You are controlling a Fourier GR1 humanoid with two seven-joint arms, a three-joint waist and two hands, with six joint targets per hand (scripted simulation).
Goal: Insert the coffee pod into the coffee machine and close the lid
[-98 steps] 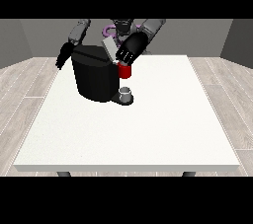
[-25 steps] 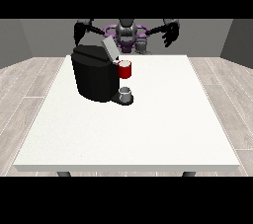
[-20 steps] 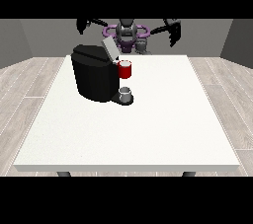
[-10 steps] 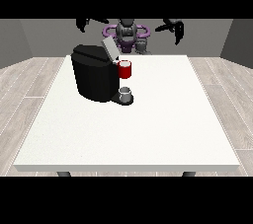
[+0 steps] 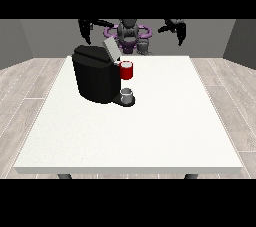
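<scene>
The black coffee machine (image 5: 96, 78) stands on the white table (image 5: 150, 131), left of the middle. Its grey lid (image 5: 110, 49) is tilted up and stands open. A red thing at the machine (image 5: 126, 70) sits at its front, under the lid. On the machine's base below it rests a small grey thing (image 5: 127, 94). Both hands are raised behind the table's far edge, well apart from the machine. The hand at the view's left (image 5: 85, 29) and the hand at the view's right (image 5: 178, 28) hang with fingers pointing down and hold nothing.
Another small grey thing (image 5: 144, 47) shows at the table's far edge in front of the robot's torso (image 5: 128, 35). Wooden floor surrounds the table on both sides.
Some seconds ago both hands were at the machine; they have since drawn back and lifted. Over the last second the hand at the view's right barely moved.
</scene>
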